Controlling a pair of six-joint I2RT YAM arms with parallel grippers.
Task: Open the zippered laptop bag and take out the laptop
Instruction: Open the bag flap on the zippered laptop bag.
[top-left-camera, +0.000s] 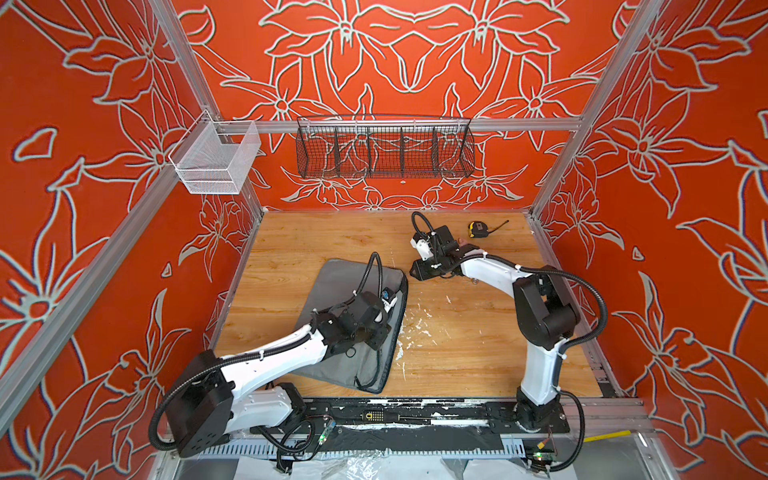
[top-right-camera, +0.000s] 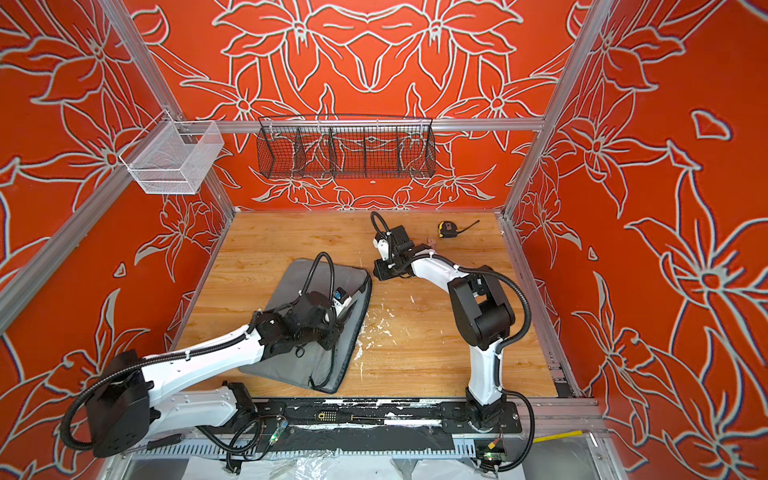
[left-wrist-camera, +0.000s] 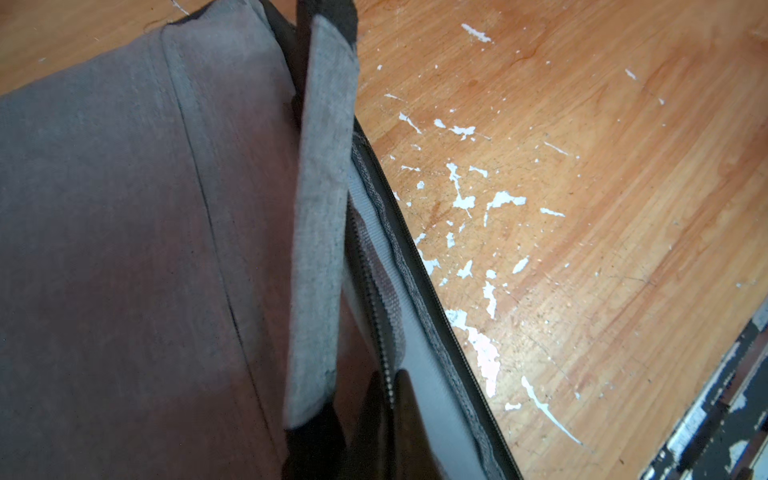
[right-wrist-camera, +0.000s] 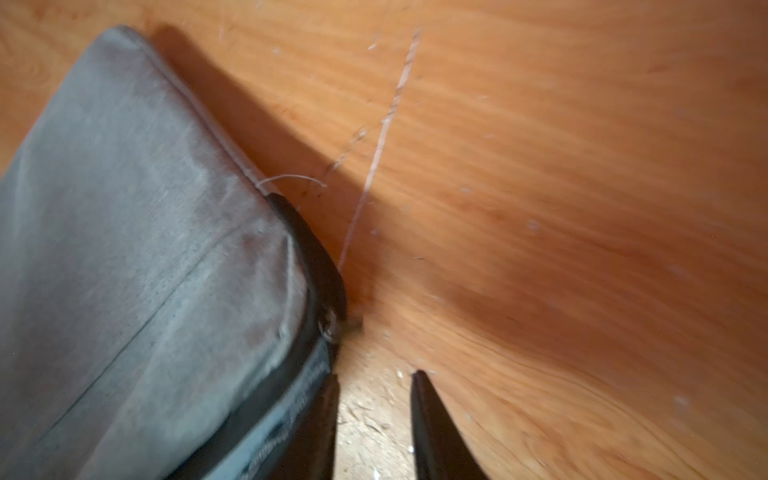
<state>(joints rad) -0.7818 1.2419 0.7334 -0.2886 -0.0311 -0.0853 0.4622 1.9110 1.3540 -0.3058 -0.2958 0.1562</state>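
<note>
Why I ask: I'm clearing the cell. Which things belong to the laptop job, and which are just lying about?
Job: grey laptop bag, its zipper partly open; left gripper, shut on the bag's zipper edge; right gripper, open beside the bag's corner. The laptop itself isn't clearly visible.
Lying about: yellow tape measure; white mesh basket; black wire basket.
</note>
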